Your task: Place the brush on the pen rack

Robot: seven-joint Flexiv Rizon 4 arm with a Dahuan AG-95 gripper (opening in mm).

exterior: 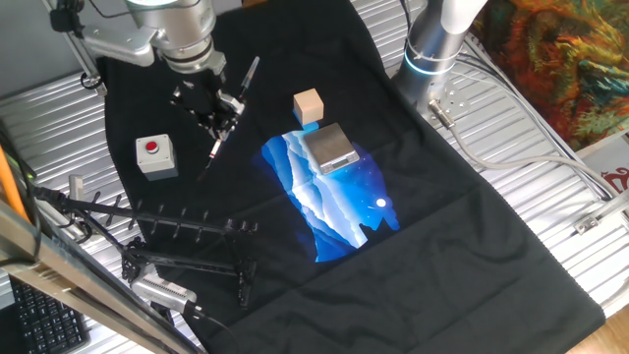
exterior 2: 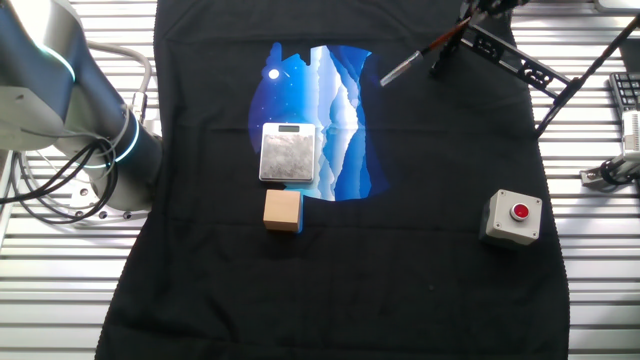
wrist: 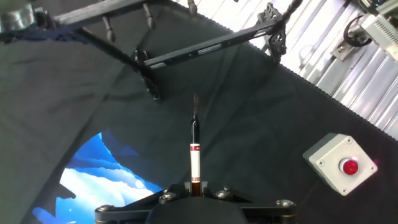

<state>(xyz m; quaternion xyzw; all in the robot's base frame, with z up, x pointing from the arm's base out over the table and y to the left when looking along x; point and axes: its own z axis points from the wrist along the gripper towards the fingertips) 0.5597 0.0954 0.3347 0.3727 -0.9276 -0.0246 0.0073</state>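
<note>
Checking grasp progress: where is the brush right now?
The thin red-and-black brush is held in the end effector, above the black cloth, between the grey button box and wooden cube.

Lighting is even, diffuse, apparently from overhead; shadows are soft and faint. The black cloth (exterior: 472, 226) absorbs detail, reading nearly featureless in all views. Mild glare shows on the ribbed metal table (exterior 2: 60, 290) and the silver plate (exterior 2: 288, 153). The hand view is soft, blurring toward the upper edge. Fixed views are low-resolution, slightly noisy.

No legible text, labels, brands, numbers or signs anywhere.
</note>
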